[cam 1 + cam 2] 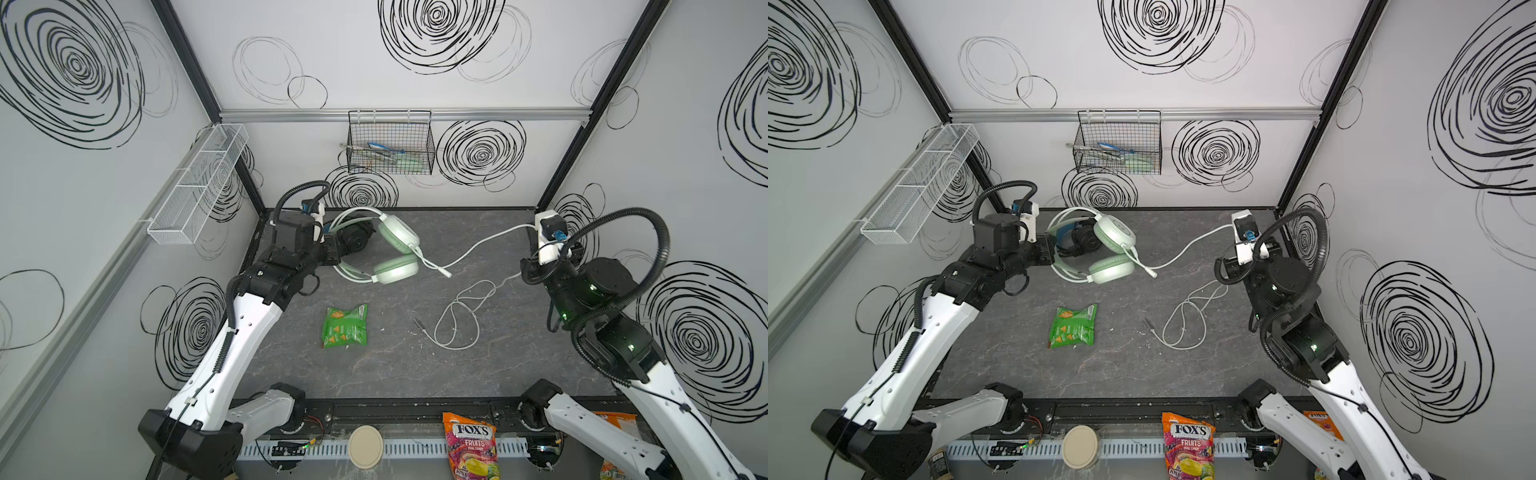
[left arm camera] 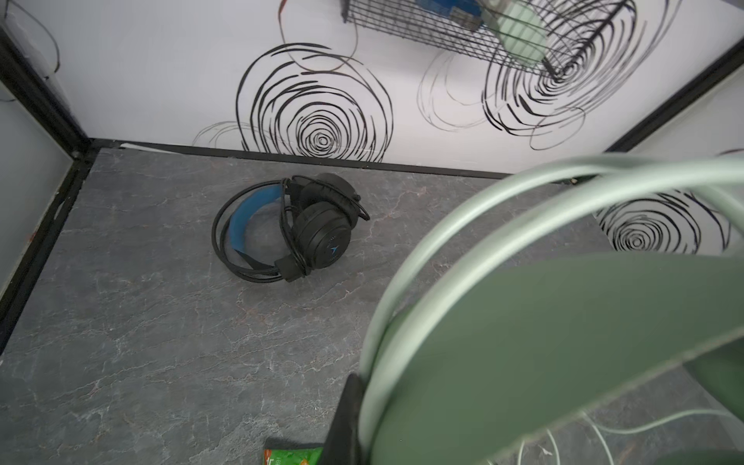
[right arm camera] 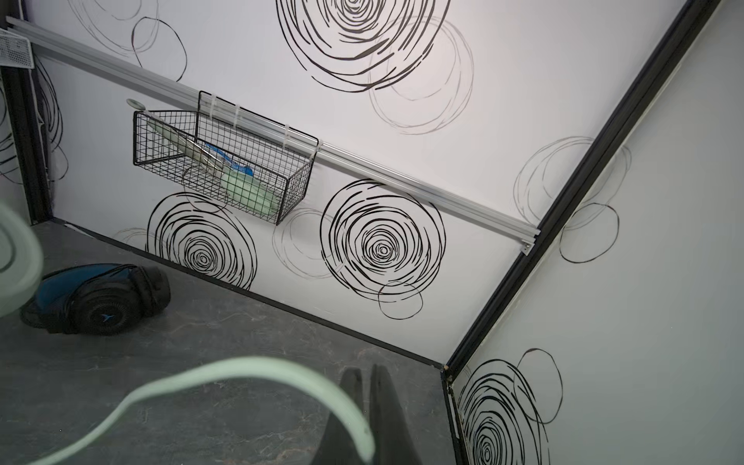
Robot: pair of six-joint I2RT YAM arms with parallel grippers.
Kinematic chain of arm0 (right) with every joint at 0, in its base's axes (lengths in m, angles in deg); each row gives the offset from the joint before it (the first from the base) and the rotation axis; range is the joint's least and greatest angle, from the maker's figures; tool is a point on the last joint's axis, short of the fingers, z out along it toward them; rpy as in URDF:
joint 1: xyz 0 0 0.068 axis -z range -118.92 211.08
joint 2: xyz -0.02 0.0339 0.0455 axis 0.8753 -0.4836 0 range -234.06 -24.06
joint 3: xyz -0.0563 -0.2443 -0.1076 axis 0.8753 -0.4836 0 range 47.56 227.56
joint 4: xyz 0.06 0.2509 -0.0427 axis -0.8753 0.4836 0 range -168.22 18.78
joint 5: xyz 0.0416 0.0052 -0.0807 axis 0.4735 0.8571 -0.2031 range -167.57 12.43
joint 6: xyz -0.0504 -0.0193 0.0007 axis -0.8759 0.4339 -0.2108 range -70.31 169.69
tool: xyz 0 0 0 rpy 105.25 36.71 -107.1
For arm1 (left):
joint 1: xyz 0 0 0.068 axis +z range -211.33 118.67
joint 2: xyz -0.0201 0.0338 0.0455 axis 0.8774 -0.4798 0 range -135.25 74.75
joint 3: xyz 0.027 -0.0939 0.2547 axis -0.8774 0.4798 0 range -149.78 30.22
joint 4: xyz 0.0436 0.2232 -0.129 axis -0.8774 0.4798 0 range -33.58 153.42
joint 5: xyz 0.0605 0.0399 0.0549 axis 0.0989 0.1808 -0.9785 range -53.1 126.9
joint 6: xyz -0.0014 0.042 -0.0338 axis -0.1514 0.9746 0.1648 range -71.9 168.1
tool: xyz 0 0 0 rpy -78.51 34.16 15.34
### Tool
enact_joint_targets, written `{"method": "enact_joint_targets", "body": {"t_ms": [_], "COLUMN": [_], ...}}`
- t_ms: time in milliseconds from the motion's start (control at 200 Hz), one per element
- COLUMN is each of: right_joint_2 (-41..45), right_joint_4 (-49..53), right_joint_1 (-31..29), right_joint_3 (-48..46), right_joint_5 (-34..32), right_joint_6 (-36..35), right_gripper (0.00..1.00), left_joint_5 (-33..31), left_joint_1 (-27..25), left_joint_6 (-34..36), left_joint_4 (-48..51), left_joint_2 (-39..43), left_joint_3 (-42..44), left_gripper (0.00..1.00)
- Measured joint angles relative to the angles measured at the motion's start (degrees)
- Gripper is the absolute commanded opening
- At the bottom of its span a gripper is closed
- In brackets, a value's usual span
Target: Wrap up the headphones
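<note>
Your left gripper (image 1: 332, 254) at back left is clamped on the headband of the mint green headset (image 1: 397, 237). The black headset (image 2: 300, 227) lies on the table (image 1: 395, 374) just behind it, wound in its own cable. The pale cable (image 1: 486, 241) runs right to your right gripper (image 3: 364, 386), which is pinched together on it.
</note>
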Motion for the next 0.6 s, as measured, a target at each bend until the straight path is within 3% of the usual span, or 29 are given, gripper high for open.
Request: {"method": "enact_joint_targets", "body": {"t_ms": [235,420,595], "right_joint_2": [-10.8,-7.3,-6.0], "right_joint_4": [1.2,-1.9,-3.3], "right_joint_1": [2.4,-1.3,-9.6], "right_joint_3": [7.0,6.6,11.1], "right_joint_5": [5.8,14.0,18.2], "right_joint_6": [2.6,-2.8,-8.7], "right_gripper": [0.0,0.0,0.0], "left_joint_5": [-2.1,-2.6,-1.7], "left_joint_1": [-10.8,-9.4,-9.1], "left_joint_6": [5.7,6.1,6.3], "left_joint_4": [-1.3,-1.2,-1.3], "left_joint_2": [7.0,6.8,2.9], "left_joint_3": [2.6,5.6,6.7], "left_gripper": [0.0,0.0,0.0]}}
